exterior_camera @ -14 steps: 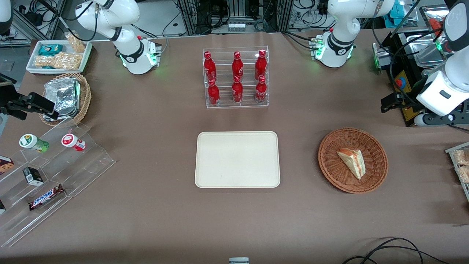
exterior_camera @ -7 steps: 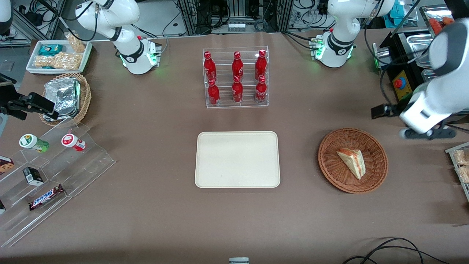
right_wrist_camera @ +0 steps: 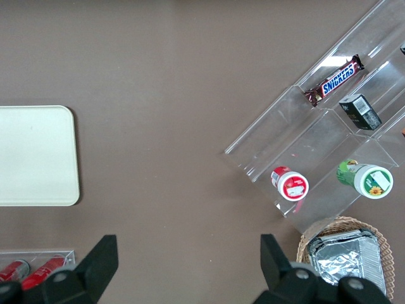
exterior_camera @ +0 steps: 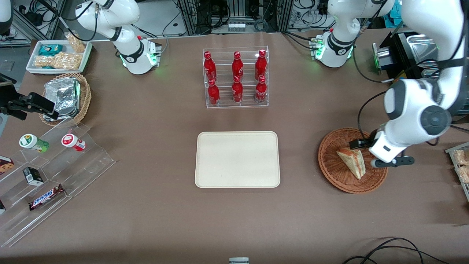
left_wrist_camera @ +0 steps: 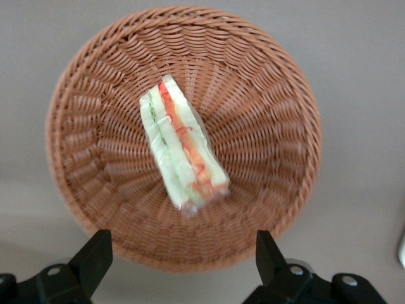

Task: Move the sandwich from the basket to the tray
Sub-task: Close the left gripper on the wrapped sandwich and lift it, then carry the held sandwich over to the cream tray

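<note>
The sandwich (exterior_camera: 352,162), a pale wedge with orange and green layers, lies in the round reddish-brown wicker basket (exterior_camera: 329,172). My left gripper (exterior_camera: 392,161) hangs above the basket's rim at the working arm's end, a little aside from the sandwich. In the left wrist view the sandwich (left_wrist_camera: 183,149) rests at the middle of the basket (left_wrist_camera: 272,126). There the gripper (left_wrist_camera: 180,253) stands open over the rim, with nothing between its fingers. The cream tray (exterior_camera: 237,159) lies bare at the table's middle, beside the basket, and shows in the right wrist view as the tray (right_wrist_camera: 35,155).
A clear rack of red bottles (exterior_camera: 236,77) stands farther from the camera than the tray. Toward the parked arm's end are a tan basket with foil packets (exterior_camera: 66,97), a white snack tray (exterior_camera: 58,55) and a stepped acrylic display (exterior_camera: 55,165). A black cable (exterior_camera: 395,249) lies at the front edge.
The left arm has swung in from the table's edge, nearer to the front camera, and its gripper now hangs over the basket. The sandwich has not moved.
</note>
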`<state>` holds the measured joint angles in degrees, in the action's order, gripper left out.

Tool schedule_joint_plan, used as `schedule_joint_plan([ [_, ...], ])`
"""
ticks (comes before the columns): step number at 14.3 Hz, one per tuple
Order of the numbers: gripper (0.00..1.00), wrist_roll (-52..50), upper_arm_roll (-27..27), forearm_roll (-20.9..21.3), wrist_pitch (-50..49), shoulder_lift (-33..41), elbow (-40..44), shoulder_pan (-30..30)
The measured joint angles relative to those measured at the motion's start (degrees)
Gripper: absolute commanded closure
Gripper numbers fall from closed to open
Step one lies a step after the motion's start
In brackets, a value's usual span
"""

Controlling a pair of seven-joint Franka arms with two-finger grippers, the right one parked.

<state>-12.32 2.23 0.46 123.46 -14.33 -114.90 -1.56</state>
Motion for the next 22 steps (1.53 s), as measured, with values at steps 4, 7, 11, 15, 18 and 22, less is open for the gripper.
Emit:
schedule_joint_plan([
  [4,0.0,-23.06,0.0,0.05,5.54,-0.24,-2.52,-0.04],
  [7,0.0,-35.73,0.02,0.09,8.99,-2.75,-2.37,-0.12],
  [11,0.93,-38.04,0.01,0.09,9.79,-7.18,-1.53,-0.12],
  [15,0.96,-37.89,0.01,0.65,8.19,-7.61,0.21,-0.13],
  [18,0.96,-37.72,0.12,2.86,-1.56,-7.36,5.6,-1.06],
  [22,0.93,-31.43,0.59,3.14,-11.43,-7.26,13.28,-8.22],
])
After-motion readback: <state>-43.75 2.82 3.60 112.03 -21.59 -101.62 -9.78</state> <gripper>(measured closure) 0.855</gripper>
